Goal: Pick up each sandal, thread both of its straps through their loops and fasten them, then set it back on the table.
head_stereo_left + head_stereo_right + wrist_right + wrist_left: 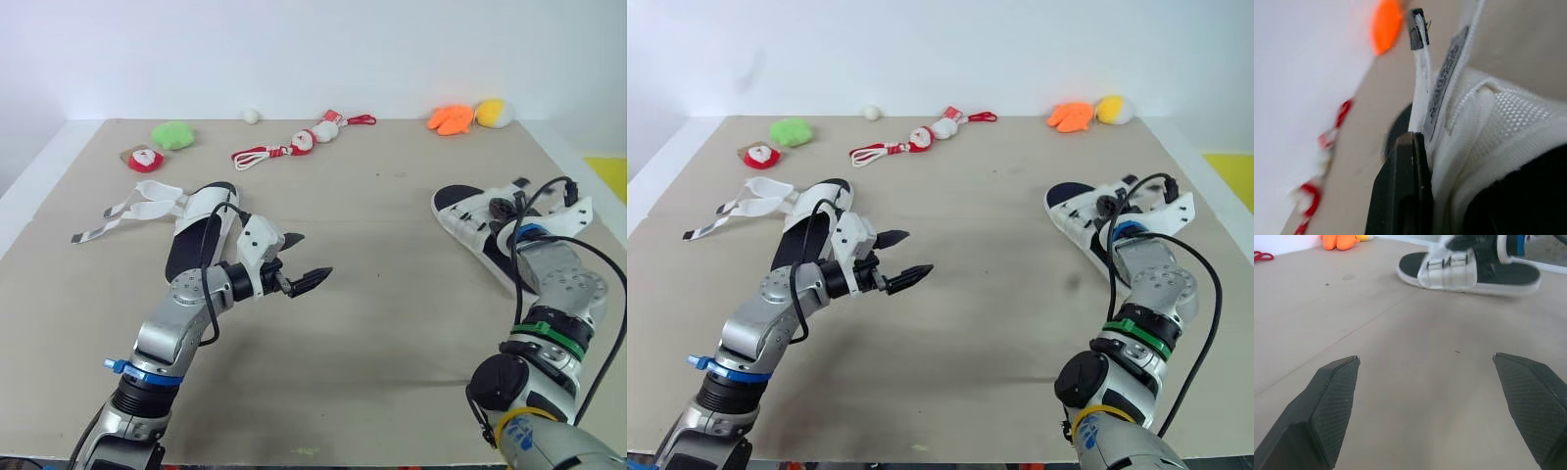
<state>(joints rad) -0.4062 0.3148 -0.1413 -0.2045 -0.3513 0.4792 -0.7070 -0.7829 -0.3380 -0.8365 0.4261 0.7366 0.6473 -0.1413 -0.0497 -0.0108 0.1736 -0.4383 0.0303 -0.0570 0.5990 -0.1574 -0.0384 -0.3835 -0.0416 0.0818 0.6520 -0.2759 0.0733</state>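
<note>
Two white sandals with black footbeds lie on the tan table. The left sandal (201,227) has its straps (132,209) loose and trailing off to the left. My left gripper (310,257) hovers open and holding nothing, just right of that sandal and pointing across the table. The right sandal (468,217) lies at the right, also seen in the left wrist view (1469,271). My right gripper (504,210) is down on the right sandal, mostly hidden by the wrist. In the right wrist view the black fingers are nearly shut at the white straps (1422,93), beside the mesh upper.
Small toys line the far edge: a green plush (172,134), a red toy (144,159), a white ball (251,116), figures on red cords (304,141), an orange plush (451,119) and a yellow one (493,113). Bare table (392,323) lies between the sandals.
</note>
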